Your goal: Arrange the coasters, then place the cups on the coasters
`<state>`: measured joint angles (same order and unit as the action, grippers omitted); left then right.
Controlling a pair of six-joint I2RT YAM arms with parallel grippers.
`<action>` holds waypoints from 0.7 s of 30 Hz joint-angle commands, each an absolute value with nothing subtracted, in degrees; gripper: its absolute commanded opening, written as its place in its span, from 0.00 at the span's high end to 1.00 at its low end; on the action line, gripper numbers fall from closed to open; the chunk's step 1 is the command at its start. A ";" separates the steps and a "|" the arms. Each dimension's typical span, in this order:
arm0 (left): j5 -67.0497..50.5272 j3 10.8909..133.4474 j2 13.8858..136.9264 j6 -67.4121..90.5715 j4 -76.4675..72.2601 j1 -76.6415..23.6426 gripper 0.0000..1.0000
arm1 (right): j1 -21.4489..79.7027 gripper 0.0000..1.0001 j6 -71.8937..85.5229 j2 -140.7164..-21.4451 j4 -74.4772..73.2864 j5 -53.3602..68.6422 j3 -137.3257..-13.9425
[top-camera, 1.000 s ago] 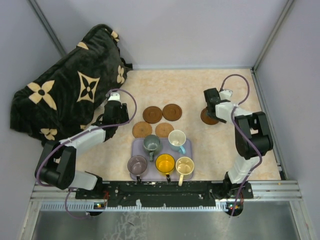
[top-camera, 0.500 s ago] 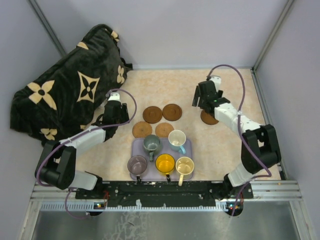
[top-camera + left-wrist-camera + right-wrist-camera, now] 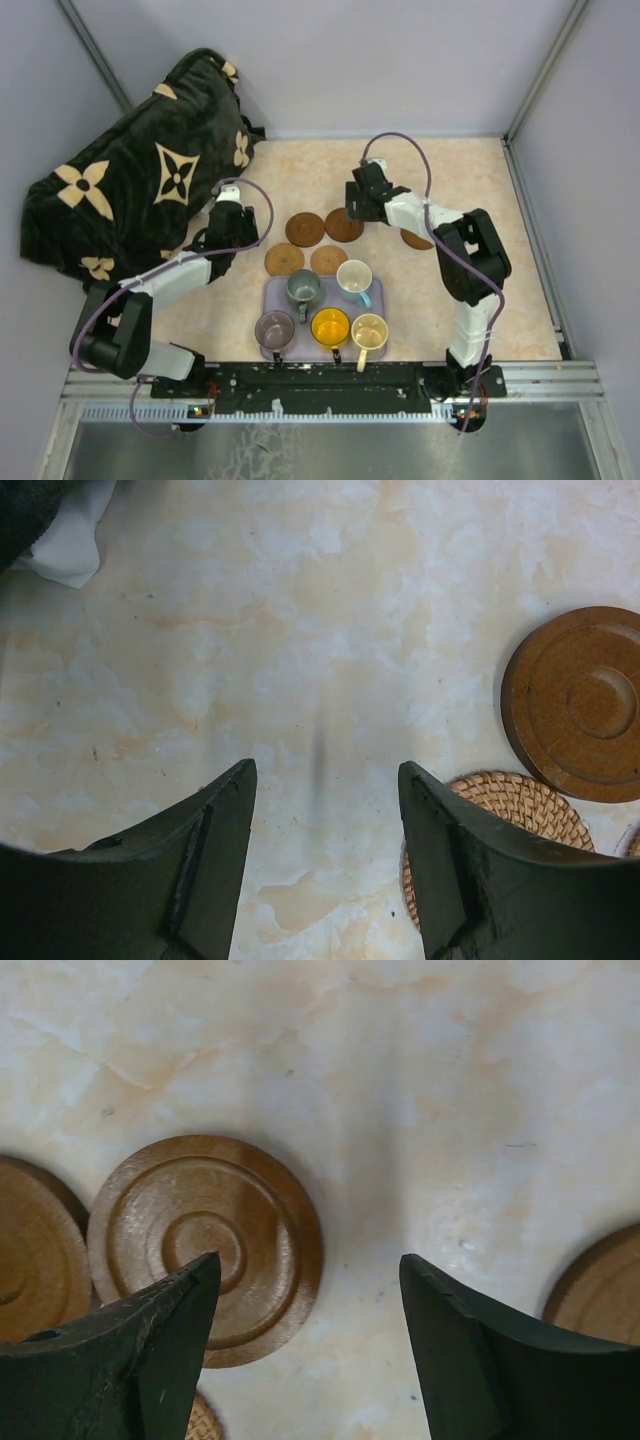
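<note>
- Right fingers (image 3: pixel 140 1360) are standing wide with nothing between them, hanging just above a dark brown round wooden coaster with turned rings (image 3: pixel 205 1245), one finger over its edge and the other over bare worktop.
- Left fingers (image 3: pixel 215 880) are spread just as wide and carrying nothing, hovering over the pale marbled worktop (image 3: pixel 330 170) to the left of the coaster group.
- Four discs are sitting in a tight cluster: that ringed one, a second dark wooden coaster (image 3: pixel 305 229) beside it, and two tan woven round coasters (image 3: pixel 284 259) (image 3: pixel 328 260) in front.
- I am seeing the fifth brown disc (image 3: pixel 417 240) lying well apart to the right, partly hidden under my right arm.
- All the cups are waiting on the lavender rectangular tray (image 3: pixel 272 296): purple-grey mug (image 3: pixel 274 329), grey-green mug (image 3: pixel 303 289), yellow-orange mug (image 3: pixel 330 326), cream mug (image 3: pixel 369 331) and light blue mug (image 3: pixel 354 277).
- I am judging the arranging step unfinished, since the cluster looks too tight for handled mugs.
- I am planning to centre the ringed coaster between the fingers before lowering. A disc this flat gives little rim to pinch, so I would go down squarely and close slowly.
- I am also minding the neighbouring coaster, which is almost touching and could get nudged.
</note>
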<state>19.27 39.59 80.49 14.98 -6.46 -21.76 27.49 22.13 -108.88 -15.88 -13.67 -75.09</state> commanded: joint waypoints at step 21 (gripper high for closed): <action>19.59 40.70 81.29 15.06 -6.81 -21.97 0.34 | 31.04 0.40 21.80 -116.67 -16.83 -12.01 -80.68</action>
<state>19.31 39.62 81.65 14.98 -6.46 -21.76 30.28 21.08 -116.79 -16.12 -10.68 -81.03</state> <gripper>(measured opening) 0.655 0.626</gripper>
